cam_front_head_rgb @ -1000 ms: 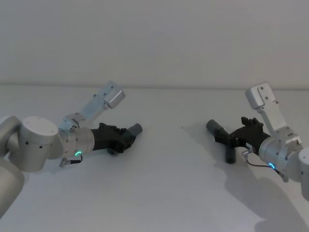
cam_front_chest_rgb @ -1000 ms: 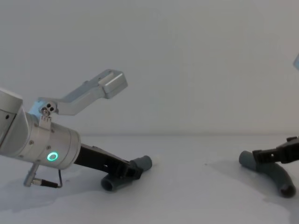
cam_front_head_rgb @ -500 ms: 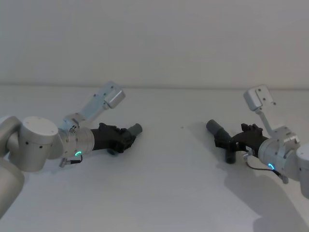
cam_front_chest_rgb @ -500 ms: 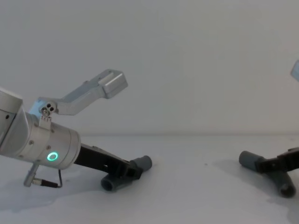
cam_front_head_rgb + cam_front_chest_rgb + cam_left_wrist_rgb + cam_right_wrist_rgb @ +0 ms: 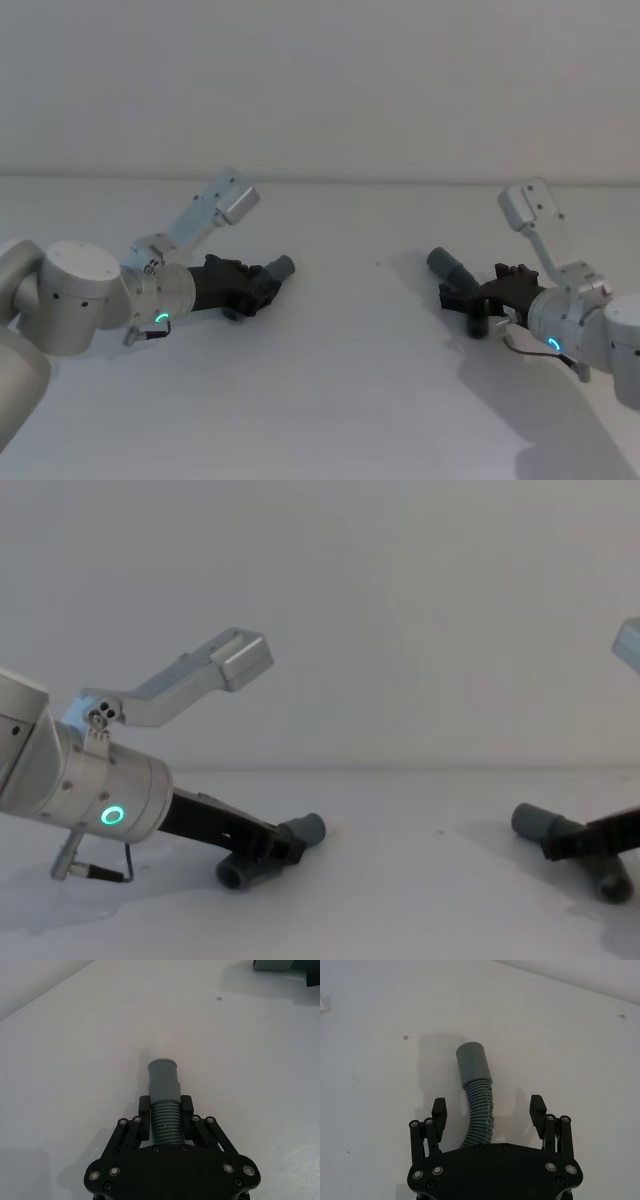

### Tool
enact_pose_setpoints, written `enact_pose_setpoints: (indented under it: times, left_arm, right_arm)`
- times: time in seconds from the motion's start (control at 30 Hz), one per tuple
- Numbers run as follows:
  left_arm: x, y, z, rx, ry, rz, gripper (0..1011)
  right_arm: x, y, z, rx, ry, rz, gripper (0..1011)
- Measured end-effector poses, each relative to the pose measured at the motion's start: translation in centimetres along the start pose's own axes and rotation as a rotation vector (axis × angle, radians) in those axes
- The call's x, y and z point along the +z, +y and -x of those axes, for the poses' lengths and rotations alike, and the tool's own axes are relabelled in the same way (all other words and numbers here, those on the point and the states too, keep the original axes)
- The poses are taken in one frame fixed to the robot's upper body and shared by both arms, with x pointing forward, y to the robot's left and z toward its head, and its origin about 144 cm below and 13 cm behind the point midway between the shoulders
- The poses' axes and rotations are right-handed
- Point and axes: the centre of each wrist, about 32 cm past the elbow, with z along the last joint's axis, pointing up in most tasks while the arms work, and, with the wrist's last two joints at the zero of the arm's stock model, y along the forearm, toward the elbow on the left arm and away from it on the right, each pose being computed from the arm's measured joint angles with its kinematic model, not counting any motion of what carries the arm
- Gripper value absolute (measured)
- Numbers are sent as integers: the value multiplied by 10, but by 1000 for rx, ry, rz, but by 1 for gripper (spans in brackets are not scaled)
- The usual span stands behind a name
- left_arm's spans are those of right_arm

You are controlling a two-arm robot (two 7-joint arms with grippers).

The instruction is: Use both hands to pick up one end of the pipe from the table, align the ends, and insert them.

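On the white table (image 5: 350,390) lie two ribbed dark grey pieces of the pipe. My left gripper (image 5: 165,1106) is shut on the left piece (image 5: 165,1122) just behind its smooth grey cuff end (image 5: 163,1076), which points toward the table's middle (image 5: 283,267). The piece rests low on the table (image 5: 240,872). My right gripper (image 5: 488,1108) is open and straddles the right piece (image 5: 481,1110), one finger on each side, not touching it. That piece's wider grey cuff end (image 5: 472,1064) lies ahead of the fingers (image 5: 442,262). In the chest view the right piece (image 5: 545,823) lies flat.
A silver camera bracket (image 5: 225,203) stands out above the left arm, and a similar one (image 5: 528,207) rises above the right arm. Bare table stretches between the two pieces. A pale wall (image 5: 320,80) runs behind the table.
My right gripper has come down a little, its open fingers still either side of the right pipe piece. The left gripper and its piece have not moved.
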Motion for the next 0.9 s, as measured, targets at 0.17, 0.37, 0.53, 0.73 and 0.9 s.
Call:
enact_pose_setpoints:
  times: [0.17,0.37,0.53,0.73,0.9]
  left_arm:
    - [0,0,0,0,0,0,341]
    - [0,0,0,0,0,0,342]
    - [0,0,0,0,0,0,342]
    - [0,0,0,0,0,0,342]
    - [0,0,0,0,0,0,342]
  right_arm:
    - [1,1,1,0,6,11,1002]
    - [3,2,3,-4,18,24,1002]
    - [4,3,4,-12,32,36,1002]
    - [6,3,5,-19,46,47,1002]
    - [7,3,6,-23,55,53,992]
